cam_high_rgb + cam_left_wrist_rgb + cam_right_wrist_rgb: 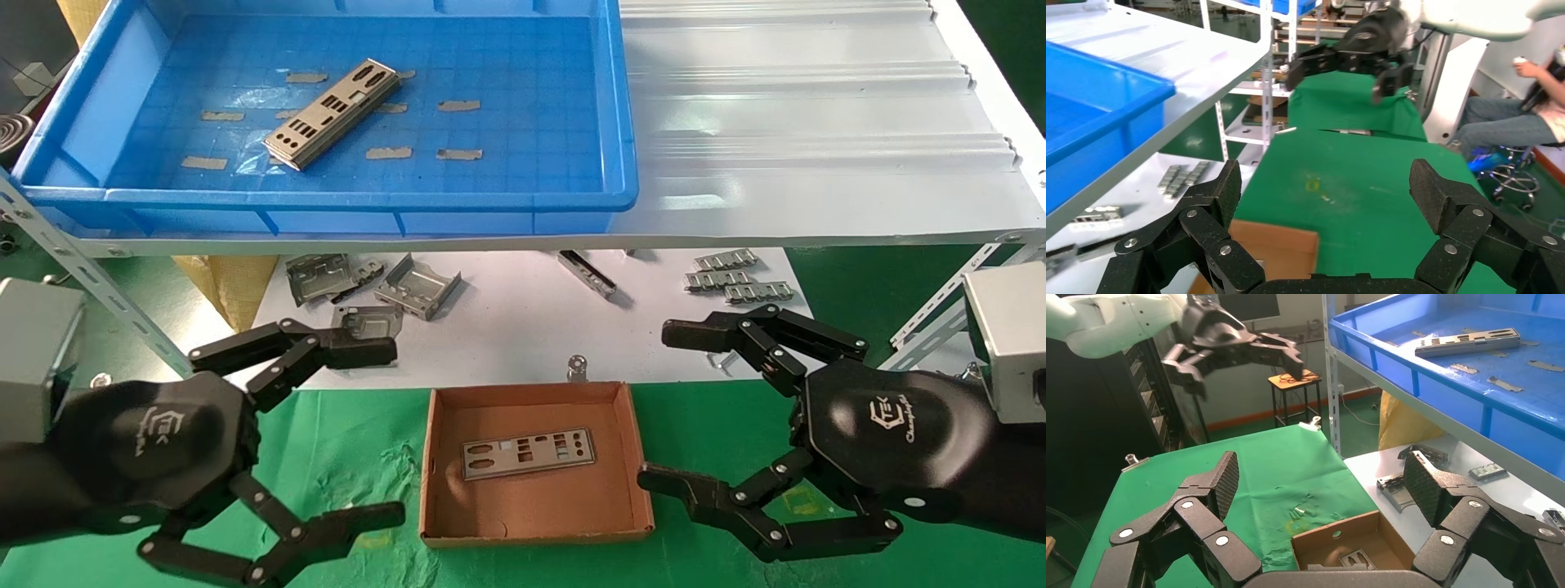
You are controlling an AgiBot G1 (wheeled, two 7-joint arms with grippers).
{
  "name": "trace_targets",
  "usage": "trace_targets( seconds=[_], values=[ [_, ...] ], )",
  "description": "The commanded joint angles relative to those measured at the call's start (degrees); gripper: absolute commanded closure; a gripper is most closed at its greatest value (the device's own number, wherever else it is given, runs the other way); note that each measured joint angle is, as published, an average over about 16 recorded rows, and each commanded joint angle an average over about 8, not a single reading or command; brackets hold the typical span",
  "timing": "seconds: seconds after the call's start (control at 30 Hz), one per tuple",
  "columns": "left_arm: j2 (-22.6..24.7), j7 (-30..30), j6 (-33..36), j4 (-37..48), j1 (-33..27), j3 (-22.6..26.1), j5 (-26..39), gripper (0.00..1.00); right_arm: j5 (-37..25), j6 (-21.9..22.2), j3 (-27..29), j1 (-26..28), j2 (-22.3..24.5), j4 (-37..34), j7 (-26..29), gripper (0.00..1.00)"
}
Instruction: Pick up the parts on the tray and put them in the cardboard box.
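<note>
Both grippers hang low over the green cloth with fingers spread wide and empty, the left gripper [396,433] on one side of the cardboard box [535,523] and the right gripper [654,404] on the other. One part [527,452] lies flat in the box between them. Beyond and above them, another part [333,113] rests diagonally on the tray [327,200] floor, up on the white shelf [817,122].

Bent grey brackets [372,287] on white sheet [523,327]; ridged strips [735,278] near right; green cloth [359,457] below.
</note>
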Motion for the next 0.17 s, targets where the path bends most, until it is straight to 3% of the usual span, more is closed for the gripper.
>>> trace_targets(
  seconds=[0.03,0.17],
  values=[
    [-1.76,-1.48,0.05,-2.76,1.3,-1.0,-1.25,0.0,0.0,0.0,0.0,0.0,0.0,0.0,0.0,0.0],
    [-2.96,-2.43,0.1,-4.67,2.18,-1.67,-2.11,0.0,0.0,0.01,0.0,-0.01,0.0,-0.01,0.0,0.0]
  ],
)
